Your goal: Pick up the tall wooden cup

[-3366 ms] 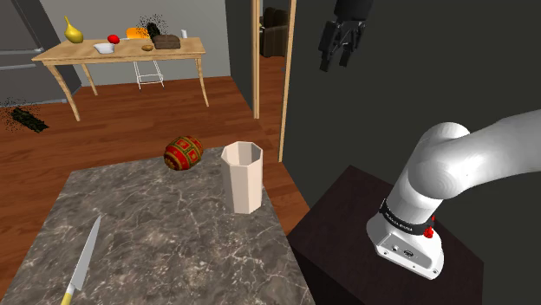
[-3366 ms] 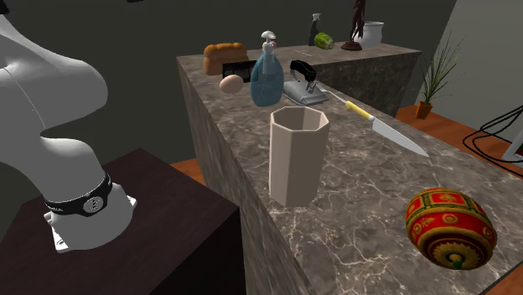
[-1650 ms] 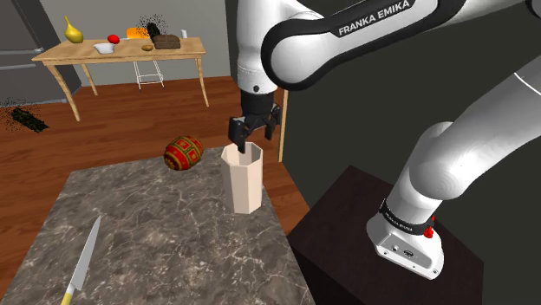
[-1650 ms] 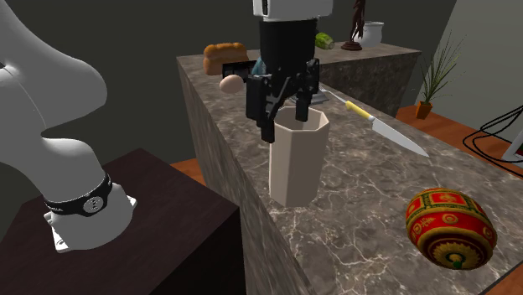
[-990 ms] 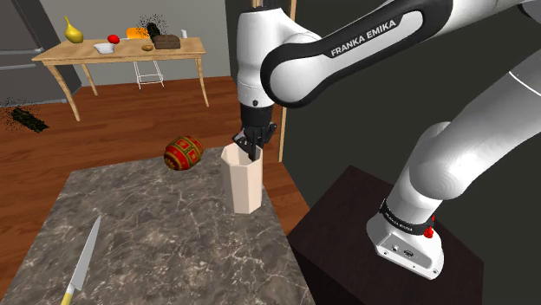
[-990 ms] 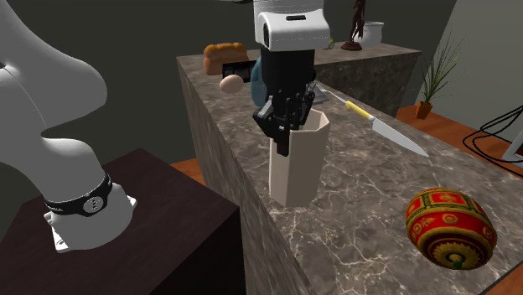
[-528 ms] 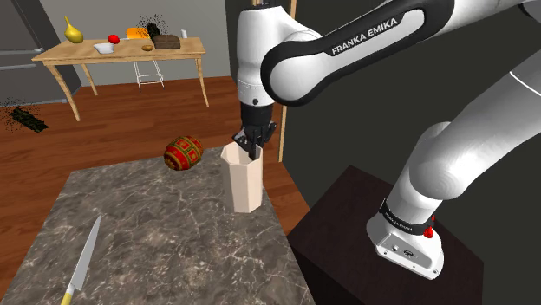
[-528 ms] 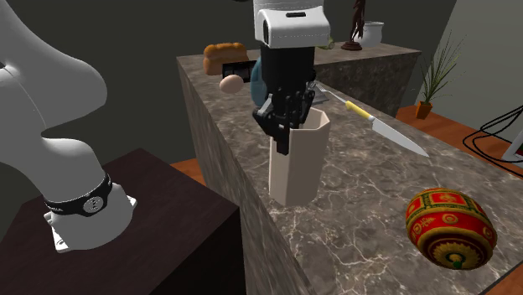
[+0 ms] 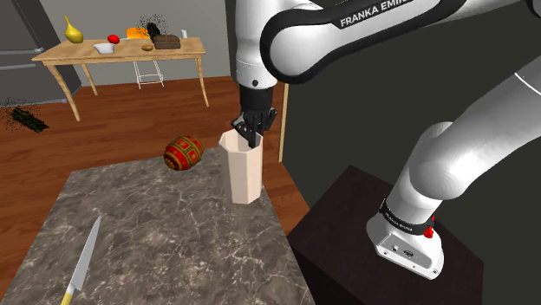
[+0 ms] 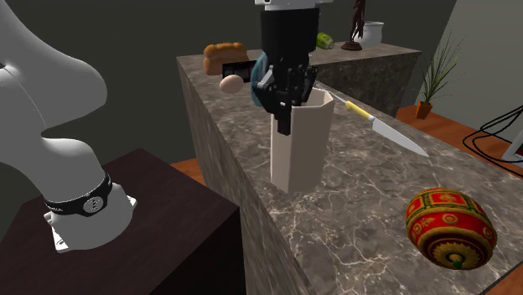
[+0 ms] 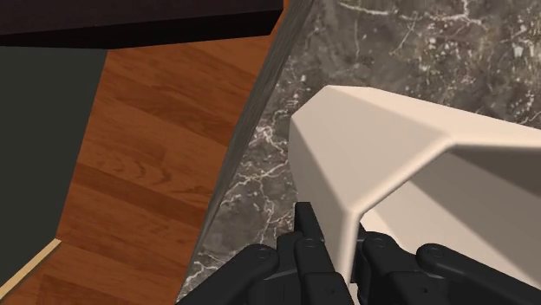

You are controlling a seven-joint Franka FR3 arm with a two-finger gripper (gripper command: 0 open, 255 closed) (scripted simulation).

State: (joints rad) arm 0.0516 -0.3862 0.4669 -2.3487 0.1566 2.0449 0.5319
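End effector (image 10: 287, 124) pinches cup (image 10: 303, 151) wall; prob. off counter (image 10: 377, 188).

— What's the floor?
— Reddish-brown wooden planks (image 9: 130, 117), around the dark grey veined marble counter (image 9: 165, 251).
— Any furniture?
— A pale wooden table with slanted legs (image 9: 82, 54) at ten o'clock in the shoulder view, against a grey wall (image 9: 104, 13).

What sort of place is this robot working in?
Most likely a home, probably a kitchen area: a marble-look counter holds a knife and a bread loaf, and beyond it a wood floor runs to a wooden side table.
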